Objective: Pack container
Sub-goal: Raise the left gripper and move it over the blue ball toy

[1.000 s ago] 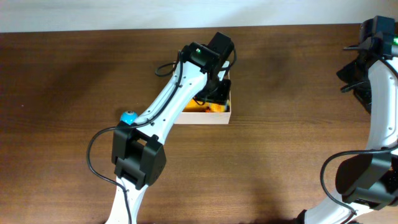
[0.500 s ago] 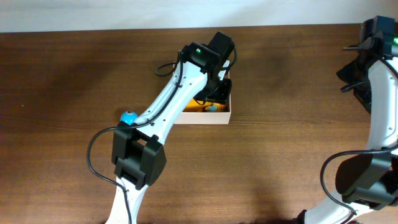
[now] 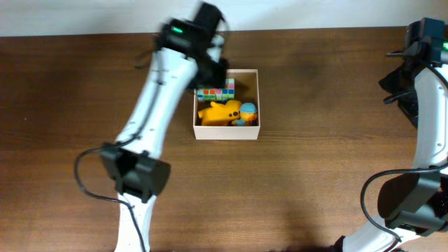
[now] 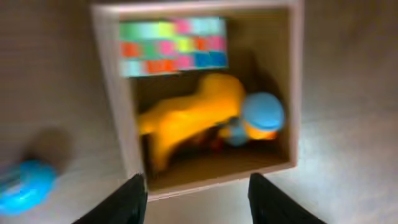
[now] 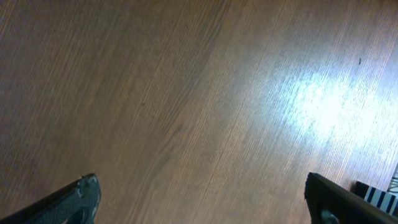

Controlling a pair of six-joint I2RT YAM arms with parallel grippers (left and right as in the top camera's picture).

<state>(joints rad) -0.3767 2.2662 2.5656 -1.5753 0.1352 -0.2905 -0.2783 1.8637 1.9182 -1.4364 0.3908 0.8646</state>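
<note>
The square white container (image 3: 226, 133), brown inside, sits in the middle of the table (image 3: 315, 175). It holds a yellow toy (image 3: 218, 113) and a colourful block (image 3: 215, 89). The left claw (image 4: 198, 190) above it is spread apart and empty, and so is the right claw (image 5: 202, 193).

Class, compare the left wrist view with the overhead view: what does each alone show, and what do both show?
Left wrist only: a blue round object on the table beside the container. Overhead only: the left arm and the right arm. Both: the container, holding a multicoloured block and a yellow toy with a blue cap.
</note>
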